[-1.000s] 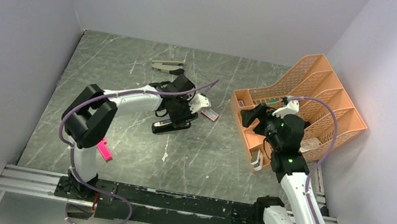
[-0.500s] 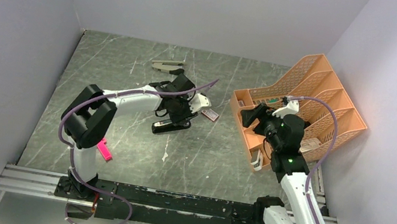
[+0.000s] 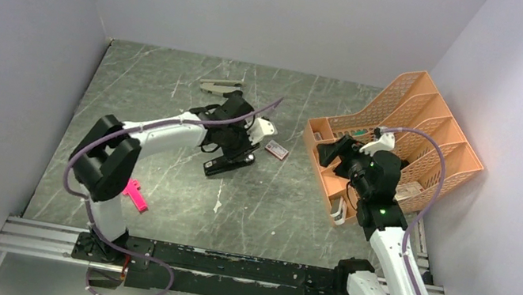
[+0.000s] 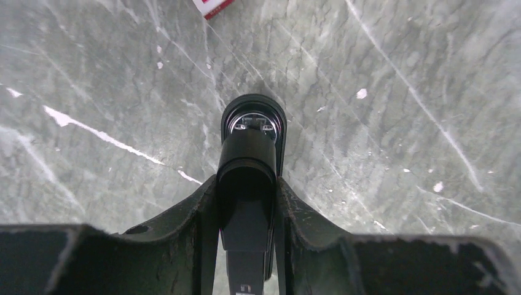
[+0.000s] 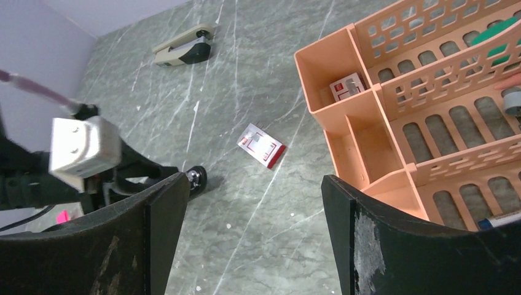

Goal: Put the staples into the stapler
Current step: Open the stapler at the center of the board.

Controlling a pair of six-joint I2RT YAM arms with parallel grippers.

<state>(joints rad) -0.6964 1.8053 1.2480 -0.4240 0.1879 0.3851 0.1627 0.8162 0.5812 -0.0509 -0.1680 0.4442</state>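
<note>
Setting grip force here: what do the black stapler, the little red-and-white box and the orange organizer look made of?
Stapler: glossy black shell, likely plastic, judging by its soft highlights; bright metal shows at its nose.
Box: probably printed card; it is flat and matte, with crisp edges.
Organizer: moulded plastic by the look of it, with a uniform orange colour and slotted walls.

The left gripper [image 4: 247, 184] narrows until both fingers [image 4: 203, 209] press against the sides of the stapler [image 4: 249, 153]. The left arm's elbow [image 3: 108, 158] shifts toward the left edge of the bench [image 3: 271, 213], exposing more of the pink piece [image 3: 134, 195].
</note>
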